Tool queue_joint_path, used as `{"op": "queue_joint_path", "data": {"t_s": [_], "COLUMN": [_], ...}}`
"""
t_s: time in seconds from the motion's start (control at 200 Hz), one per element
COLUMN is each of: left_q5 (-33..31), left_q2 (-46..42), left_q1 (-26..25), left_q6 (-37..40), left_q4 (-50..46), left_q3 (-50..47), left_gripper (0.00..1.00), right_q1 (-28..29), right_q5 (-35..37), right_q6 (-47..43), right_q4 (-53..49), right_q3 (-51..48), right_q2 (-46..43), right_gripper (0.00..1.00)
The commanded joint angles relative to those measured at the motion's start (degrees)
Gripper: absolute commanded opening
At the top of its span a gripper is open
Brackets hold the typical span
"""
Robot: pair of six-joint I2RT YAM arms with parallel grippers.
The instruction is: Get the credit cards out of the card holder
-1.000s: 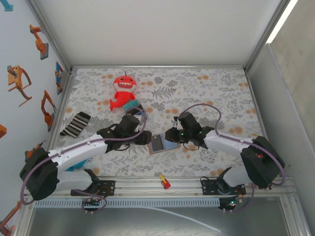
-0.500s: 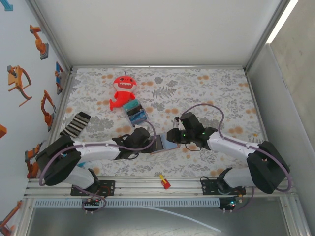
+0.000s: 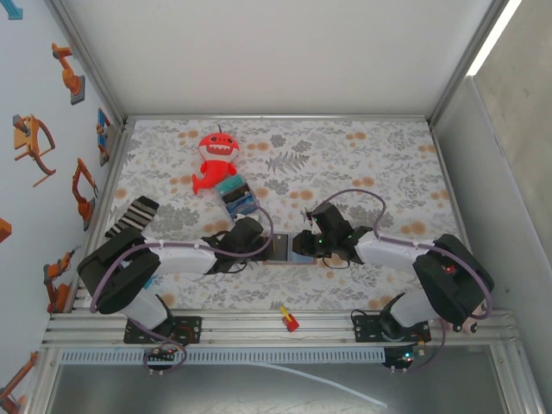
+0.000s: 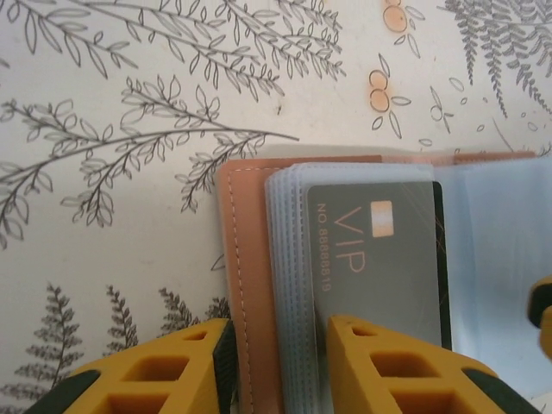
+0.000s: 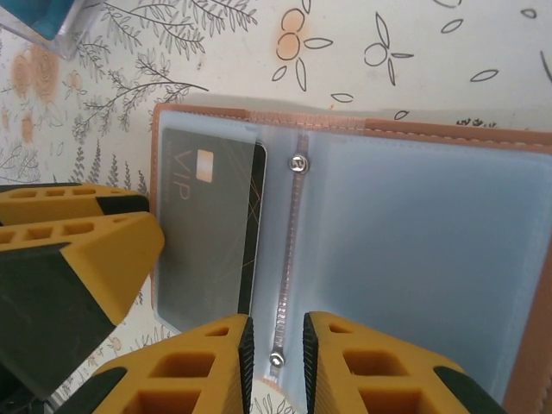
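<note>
The card holder (image 3: 283,250) lies open on the floral table between my two grippers. In the left wrist view its tan cover (image 4: 246,259) and a stack of clear sleeves frame a grey VIP card (image 4: 379,250). My left gripper (image 4: 280,345) is open, its jaws narrow and straddling the cover's left edge and the sleeve edges; the left pad touches the leather. My right gripper (image 5: 276,341) is slightly open over the holder's riveted metal spine (image 5: 289,250), with the pale blue inside (image 5: 414,241) to its right and the card (image 5: 207,233) to its left.
A red plush toy (image 3: 216,159) sits at the back left, with a blue-and-teal block bundle (image 3: 237,198) just in front of it. A striped sock (image 3: 131,216) lies near the left wall. A small red-and-yellow item (image 3: 288,320) rests on the front rail.
My left gripper has come down and in to the holder's left edge, and its jaws have narrowed around it. The right gripper has stayed over the holder's spine.
</note>
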Motion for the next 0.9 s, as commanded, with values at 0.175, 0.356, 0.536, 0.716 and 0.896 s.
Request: {"op": "queue_joint_path", "data": {"t_s": [0.175,0.356,0.536,0.716,0.896], "left_q5": [-2.81,-1.88,-1.09,-1.12,-0.83], "left_q2": [-3.8,-1.8,0.44,1.07,1.63], "left_q1": [-1.17,-1.75,-2.14,-2.24,-2.36], "left_q6": [3.86,4.2,4.33,4.15,3.67], "left_q4": [-10.55,-11.05,-11.62,-12.43,-13.08], "left_q3": [3.55,4.81,6.35,6.83,6.8], "left_gripper": [0.36,0.31,0.23,0.2,0.18], "right_q1": [-0.21,-0.21,-0.21,-0.21,-0.21], "right_q5": [-1.71,-2.77,-4.27,-4.61,-6.29], "right_q6": [3.89,4.62,5.28,5.86,7.15], "right_q4": [6.91,8.72,10.91,12.82,16.75], "right_q3": [-2.22,-3.24,-3.57,-4.34,-4.95], "right_q2": [0.34,0.93,2.85,3.99,5.81], "right_gripper": [0.22,0.22,0.21,0.2,0.16]}}
